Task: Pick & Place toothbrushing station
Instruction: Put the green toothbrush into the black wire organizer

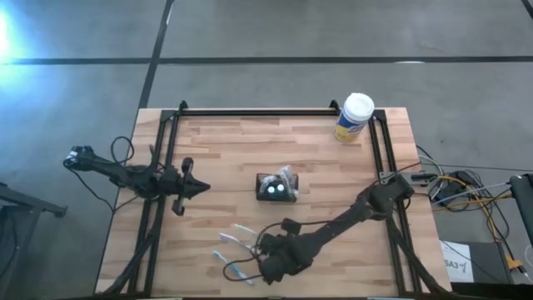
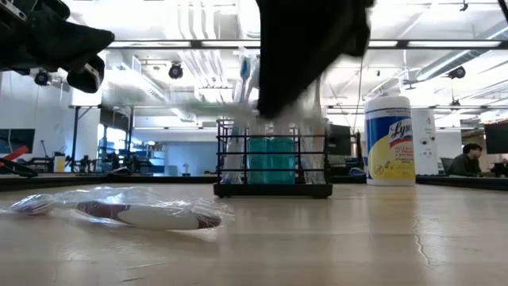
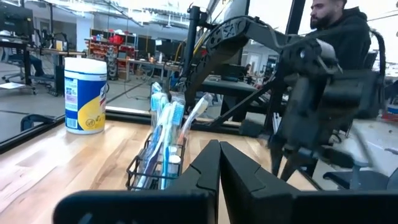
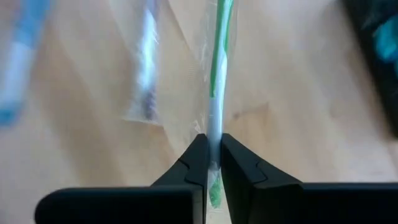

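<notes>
The toothbrushing station (image 1: 276,187), a small black slotted holder with several brushes standing in it, rests on its base mid-table; it also shows in the low view (image 2: 274,163) and the left wrist view (image 3: 158,165). Loose toothbrushes in clear wrappers (image 1: 237,232) lie near the front edge, one of them close in the low view (image 2: 135,213). My right gripper (image 1: 261,268) is over them, shut on a green-and-white wrapped toothbrush (image 4: 217,56). My left gripper (image 1: 200,190) waits at the table's left, shut and holding nothing (image 3: 219,168). My right gripper pinches the wrapped toothbrush's white handle section (image 4: 214,134) between its two fingers, wrapper included. The fingers come steeply from above and lie across the brush. A green bit of the handle shows behind the fingertips. Whether the far end rests on the table, I cannot tell.
A yellow wipes canister with a white cap (image 1: 354,117) stands at the far right corner. Two more wrapped brushes (image 4: 146,62) lie beside the held one. A black frame (image 1: 258,111) runs along the table's edges. A person (image 3: 339,28) sits beyond the table.
</notes>
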### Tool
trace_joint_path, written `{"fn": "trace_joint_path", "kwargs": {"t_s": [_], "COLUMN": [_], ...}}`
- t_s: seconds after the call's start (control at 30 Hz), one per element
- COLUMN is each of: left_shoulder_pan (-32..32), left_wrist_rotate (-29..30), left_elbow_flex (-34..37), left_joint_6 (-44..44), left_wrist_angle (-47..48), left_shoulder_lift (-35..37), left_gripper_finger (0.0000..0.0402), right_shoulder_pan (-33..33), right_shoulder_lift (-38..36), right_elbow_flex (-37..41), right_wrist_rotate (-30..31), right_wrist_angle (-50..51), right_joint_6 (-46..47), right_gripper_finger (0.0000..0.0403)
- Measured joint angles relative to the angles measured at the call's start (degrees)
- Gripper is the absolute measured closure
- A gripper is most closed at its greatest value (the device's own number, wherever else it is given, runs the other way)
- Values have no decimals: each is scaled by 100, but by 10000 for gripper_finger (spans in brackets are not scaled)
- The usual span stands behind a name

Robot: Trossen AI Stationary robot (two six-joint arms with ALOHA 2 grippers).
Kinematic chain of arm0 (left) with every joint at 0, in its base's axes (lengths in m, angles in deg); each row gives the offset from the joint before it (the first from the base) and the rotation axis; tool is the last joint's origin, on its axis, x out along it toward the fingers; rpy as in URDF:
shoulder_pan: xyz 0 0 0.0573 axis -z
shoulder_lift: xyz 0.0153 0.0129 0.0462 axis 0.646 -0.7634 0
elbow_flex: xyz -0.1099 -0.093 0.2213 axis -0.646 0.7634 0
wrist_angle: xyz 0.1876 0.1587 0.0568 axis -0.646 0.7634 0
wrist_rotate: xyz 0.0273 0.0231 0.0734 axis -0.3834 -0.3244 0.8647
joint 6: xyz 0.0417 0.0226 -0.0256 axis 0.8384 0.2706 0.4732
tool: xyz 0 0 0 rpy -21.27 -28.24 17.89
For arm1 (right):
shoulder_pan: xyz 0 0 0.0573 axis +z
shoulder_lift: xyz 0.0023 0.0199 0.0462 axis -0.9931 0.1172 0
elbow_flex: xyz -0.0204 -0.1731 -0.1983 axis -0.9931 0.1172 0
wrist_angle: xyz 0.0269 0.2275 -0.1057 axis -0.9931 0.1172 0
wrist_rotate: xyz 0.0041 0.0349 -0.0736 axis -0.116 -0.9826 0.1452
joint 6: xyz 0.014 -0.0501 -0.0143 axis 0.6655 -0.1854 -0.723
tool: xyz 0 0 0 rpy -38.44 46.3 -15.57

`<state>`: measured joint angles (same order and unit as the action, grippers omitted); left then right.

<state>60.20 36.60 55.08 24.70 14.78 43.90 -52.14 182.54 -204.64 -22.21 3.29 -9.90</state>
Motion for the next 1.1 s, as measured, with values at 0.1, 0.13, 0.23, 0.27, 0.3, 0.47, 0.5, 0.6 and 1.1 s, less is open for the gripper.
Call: {"fn": "trace_joint_path", "kwargs": {"t_s": [0.1,0.13,0.23,0.27,0.3,0.47,0.5,0.6,1.1], "left_shoulder_pan": [0,1,0,1,1,3,5,36,55], "left_wrist_rotate": [38,104,156,154,147,-568,-770,-1080,-1096], "left_elbow_flex": [-29,-38,-46,-46,-46,-52,-74,-206,-1236], "left_joint_6": [8,7,12,14,13,-5,-10,-72,536], "left_wrist_angle": [-34,-45,-105,-123,-137,-250,-250,-258,-689], "left_shoulder_lift": [9,9,12,10,9,-48,-99,-348,-882], "left_gripper_finger": [388,386,376,371,364,310,296,251,142], "right_shoulder_pan": [159,216,402,457,504,573,523,296,-565], "right_shoulder_lift": [-295,-380,-651,-729,-808,-1024,-1073,-1196,-1528], "right_elbow_flex": [-5,-1,1,5,43,426,512,825,1905], "right_wrist_rotate": [507,756,1577,1829,2080,2441,2449,2737,2859], "right_wrist_angle": [-118,-170,-407,-525,-700,-1670,-1852,-2438,-5719], "right_joint_6": [-65,-86,-347,-474,-604,-1498,-1604,-1912,-4398], "right_gripper_finger": [383,383,383,383,384,384,384,385,385]}}
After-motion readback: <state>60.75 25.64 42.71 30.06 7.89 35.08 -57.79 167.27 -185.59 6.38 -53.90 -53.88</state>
